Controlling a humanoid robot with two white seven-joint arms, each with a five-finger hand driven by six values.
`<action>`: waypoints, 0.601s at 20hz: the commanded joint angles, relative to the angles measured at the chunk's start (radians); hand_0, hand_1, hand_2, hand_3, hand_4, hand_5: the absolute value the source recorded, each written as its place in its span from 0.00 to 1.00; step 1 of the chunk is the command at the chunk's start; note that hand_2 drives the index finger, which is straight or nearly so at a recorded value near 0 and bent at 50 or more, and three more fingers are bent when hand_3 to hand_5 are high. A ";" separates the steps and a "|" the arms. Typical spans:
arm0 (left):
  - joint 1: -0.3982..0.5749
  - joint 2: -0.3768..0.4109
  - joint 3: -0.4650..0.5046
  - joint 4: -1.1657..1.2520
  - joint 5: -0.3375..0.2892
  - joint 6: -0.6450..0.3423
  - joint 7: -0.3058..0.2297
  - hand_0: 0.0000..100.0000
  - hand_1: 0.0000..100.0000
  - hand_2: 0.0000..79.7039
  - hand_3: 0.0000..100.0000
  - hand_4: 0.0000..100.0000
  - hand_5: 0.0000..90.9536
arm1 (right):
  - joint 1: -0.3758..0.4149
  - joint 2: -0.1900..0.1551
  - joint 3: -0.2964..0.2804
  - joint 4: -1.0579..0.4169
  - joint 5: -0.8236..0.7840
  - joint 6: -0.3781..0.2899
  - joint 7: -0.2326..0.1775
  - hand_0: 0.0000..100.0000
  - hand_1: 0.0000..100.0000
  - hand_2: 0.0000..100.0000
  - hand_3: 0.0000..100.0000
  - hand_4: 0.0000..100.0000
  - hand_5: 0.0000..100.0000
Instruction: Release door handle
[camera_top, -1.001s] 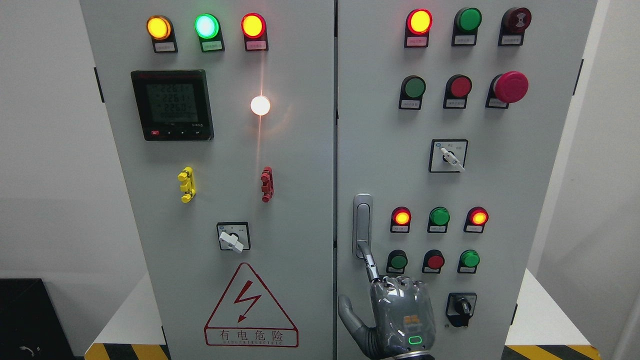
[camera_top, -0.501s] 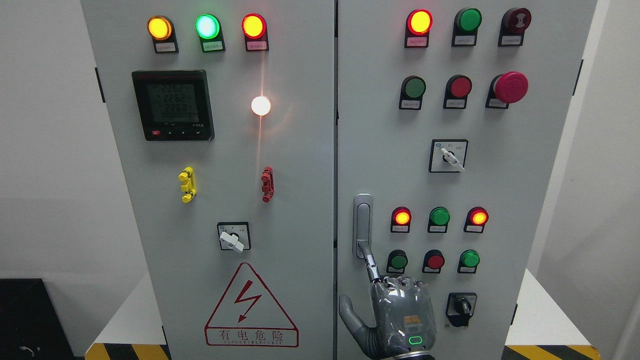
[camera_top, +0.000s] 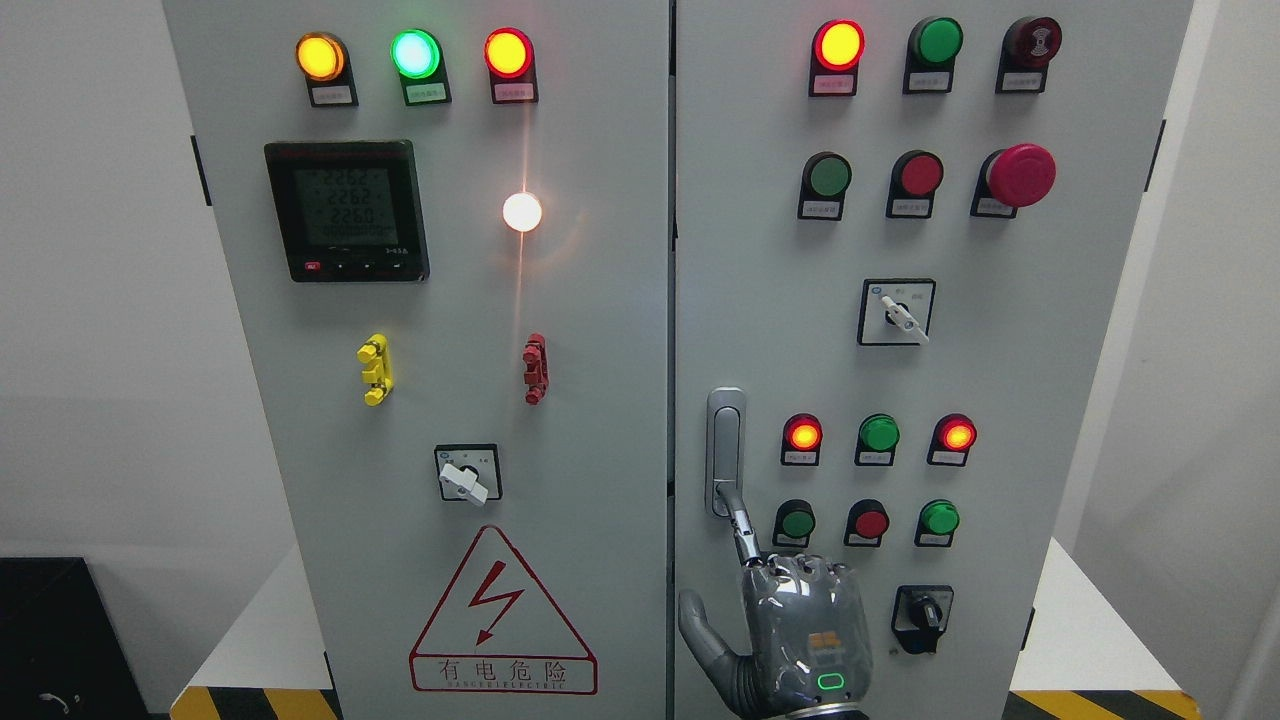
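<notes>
The left door (camera_top: 440, 400) carries a meter (camera_top: 346, 210), lit lamps and a warning triangle (camera_top: 500, 615). On the right door (camera_top: 930, 360), near its left edge, sits the upright handle (camera_top: 725, 450). The right hand (camera_top: 800, 630) rises from the bottom edge, index finger (camera_top: 738, 520) extended and touching the handle's lower end, thumb (camera_top: 700, 625) splayed left, other fingers curled. It grips nothing.

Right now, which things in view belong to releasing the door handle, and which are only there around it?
Belong to the job:
silver upright door handle
grey robot right hand, reaching the handle's lower end

Just there:
red mushroom button
black digital meter
yellow plastic clip
red lightning warning triangle
</notes>
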 joint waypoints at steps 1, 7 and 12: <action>0.020 0.000 0.000 0.000 0.001 0.000 0.000 0.12 0.56 0.00 0.00 0.00 0.00 | 0.000 0.001 0.011 0.002 0.000 -0.002 0.001 0.45 0.29 0.00 1.00 1.00 1.00; 0.020 0.000 0.000 0.000 0.001 0.000 0.000 0.12 0.56 0.00 0.00 0.00 0.00 | 0.003 0.001 0.012 0.002 0.000 -0.002 0.001 0.45 0.29 0.00 1.00 1.00 1.00; 0.020 0.000 0.000 0.000 0.000 0.000 0.000 0.12 0.56 0.00 0.00 0.00 0.00 | 0.003 0.001 0.012 0.002 0.000 -0.002 0.001 0.45 0.29 0.00 1.00 1.00 1.00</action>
